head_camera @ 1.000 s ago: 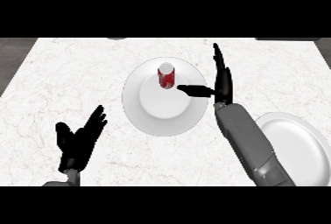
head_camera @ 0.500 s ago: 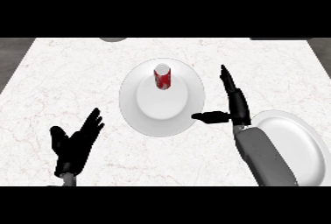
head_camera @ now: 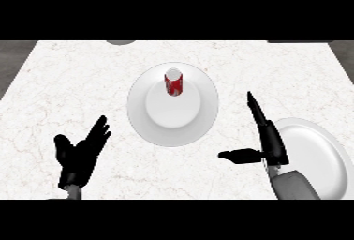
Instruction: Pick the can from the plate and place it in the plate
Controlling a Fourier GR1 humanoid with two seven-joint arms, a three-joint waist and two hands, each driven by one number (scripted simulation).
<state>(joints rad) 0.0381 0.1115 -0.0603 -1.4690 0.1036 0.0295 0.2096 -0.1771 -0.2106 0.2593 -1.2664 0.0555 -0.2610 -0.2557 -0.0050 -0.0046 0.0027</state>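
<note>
I see the small red cylindrical can point(head_camera: 173, 83) upright on the round white plate point(head_camera: 173, 129) at frame centre, up-left of my nearer right hand point(head_camera: 268, 140), fingers straight and empty, like the left hand point(head_camera: 81, 152).

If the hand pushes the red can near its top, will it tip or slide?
The red can stands upright and looks tall for its base, so a high push would probably tip it. Being round, it would likely roll once down. The white plate under it looks smooth, so a low push may slide it.
</note>
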